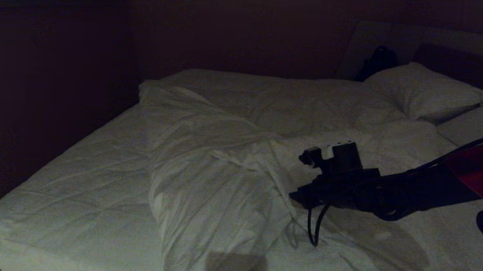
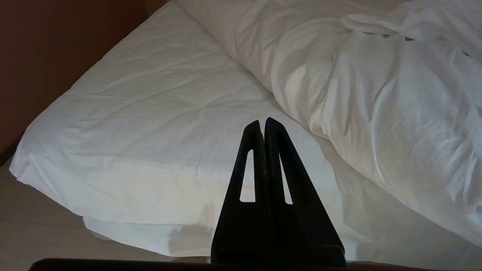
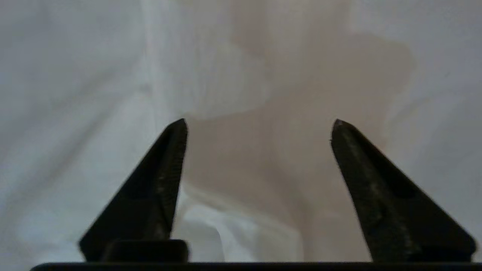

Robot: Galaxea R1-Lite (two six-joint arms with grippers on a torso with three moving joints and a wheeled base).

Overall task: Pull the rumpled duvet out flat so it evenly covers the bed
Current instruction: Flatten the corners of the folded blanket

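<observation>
The right gripper (image 3: pixel 260 131) hangs wide open, empty, over the duvet (image 1: pixel 220 181) mid-bed (image 1: pixel 69 191); the left gripper (image 2: pixel 262 122) is closed, empty.

No text, label, brand, number or sign can be read anywhere in these views.
</observation>
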